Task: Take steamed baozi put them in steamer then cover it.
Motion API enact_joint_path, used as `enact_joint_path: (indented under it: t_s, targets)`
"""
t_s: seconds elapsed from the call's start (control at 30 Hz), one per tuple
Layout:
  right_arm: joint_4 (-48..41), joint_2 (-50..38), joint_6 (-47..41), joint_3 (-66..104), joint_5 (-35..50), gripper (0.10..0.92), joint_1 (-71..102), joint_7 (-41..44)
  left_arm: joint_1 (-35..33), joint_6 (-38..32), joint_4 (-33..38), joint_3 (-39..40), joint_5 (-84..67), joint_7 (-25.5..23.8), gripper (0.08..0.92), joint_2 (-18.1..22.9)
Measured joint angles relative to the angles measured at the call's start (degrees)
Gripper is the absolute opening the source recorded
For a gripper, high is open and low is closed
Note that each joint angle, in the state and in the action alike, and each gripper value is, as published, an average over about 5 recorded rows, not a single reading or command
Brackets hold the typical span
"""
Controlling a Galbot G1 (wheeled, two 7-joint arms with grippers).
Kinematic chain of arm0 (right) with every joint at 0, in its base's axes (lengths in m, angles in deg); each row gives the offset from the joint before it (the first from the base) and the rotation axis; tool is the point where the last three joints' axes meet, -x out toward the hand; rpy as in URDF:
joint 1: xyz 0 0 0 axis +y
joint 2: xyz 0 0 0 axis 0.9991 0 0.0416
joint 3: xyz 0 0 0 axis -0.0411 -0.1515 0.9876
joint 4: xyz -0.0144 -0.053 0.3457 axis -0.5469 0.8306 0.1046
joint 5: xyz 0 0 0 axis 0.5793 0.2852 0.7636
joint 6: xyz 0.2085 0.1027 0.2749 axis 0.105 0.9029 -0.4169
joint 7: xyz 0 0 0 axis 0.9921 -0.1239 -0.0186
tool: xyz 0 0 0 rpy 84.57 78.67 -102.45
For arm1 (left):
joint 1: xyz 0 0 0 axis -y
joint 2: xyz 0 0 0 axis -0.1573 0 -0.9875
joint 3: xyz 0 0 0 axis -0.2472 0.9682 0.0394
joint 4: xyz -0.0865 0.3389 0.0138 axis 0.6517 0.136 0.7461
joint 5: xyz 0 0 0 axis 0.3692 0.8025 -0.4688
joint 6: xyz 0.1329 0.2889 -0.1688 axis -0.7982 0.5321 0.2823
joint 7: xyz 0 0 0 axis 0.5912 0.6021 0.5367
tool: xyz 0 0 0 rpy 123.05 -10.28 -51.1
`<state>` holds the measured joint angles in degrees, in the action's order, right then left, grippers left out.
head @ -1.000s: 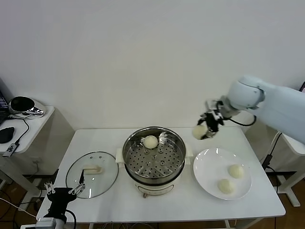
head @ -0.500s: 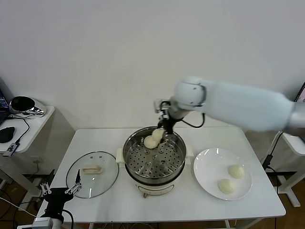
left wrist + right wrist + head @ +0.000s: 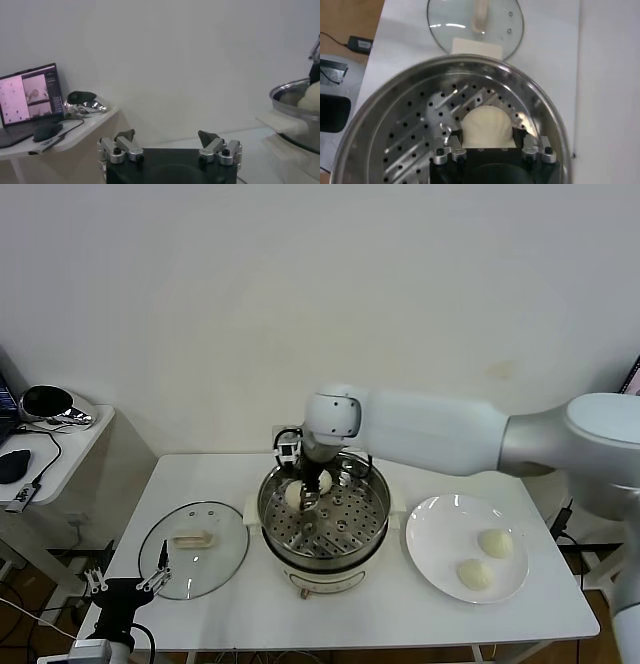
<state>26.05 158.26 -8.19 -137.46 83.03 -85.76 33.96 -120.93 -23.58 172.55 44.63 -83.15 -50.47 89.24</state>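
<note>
right gripper (image 3: 309, 490) clamped on baozi (image 3: 486, 128) inside steamer (image 3: 372, 529), near back-left rim; left gripper (image 3: 170, 143) parked, fingers apart

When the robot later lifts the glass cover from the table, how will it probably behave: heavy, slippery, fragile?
The cover is probably stiff and rather heavy, being glass with a metal rim. Its smooth dome looks slippery, so its handle seems the safer grip. Being glass, it may crack if dropped.

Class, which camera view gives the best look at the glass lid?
The head view: the whole cover lies flat on the table, handle up, left of the steamer. The right wrist view shows most of it beyond the steamer's rim, cropped at the frame edge. The left wrist view shows none.
</note>
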Motion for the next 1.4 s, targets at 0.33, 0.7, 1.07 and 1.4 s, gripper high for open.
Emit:
enact_joint_path:
  t_s: [0.33, 0.7, 1.07, 1.4]
  targets:
    - [-1.8, 1.9, -0.5, 0.3, -0.6, 0.700, 1.0, -0.1, 0.2, -0.1, -0.4, 0.0, -0.1, 0.0, 0.823, -0.2]
    - [2.8, -4.4, 1.7, 0.2, -2.6, 0.822, -5.0, 6.1, 0.5, 0.1, -0.3, 0.0, -0.3, -0.1, 0.823, -1.0]
    - [14.7, -24.2, 8.4, -0.9, -9.6, 0.823, -11.2, 15.6, 1.2, 0.4, -0.4, 1.1, 0.0, -0.3, 0.823, -1.6]
    - [21.4, -43.3, 16.9, 2.5, -21.1, 0.823, -6.6, 21.2, 1.1, 0.2, -1.3, 2.3, 1.1, -0.3, 0.823, -1.3]
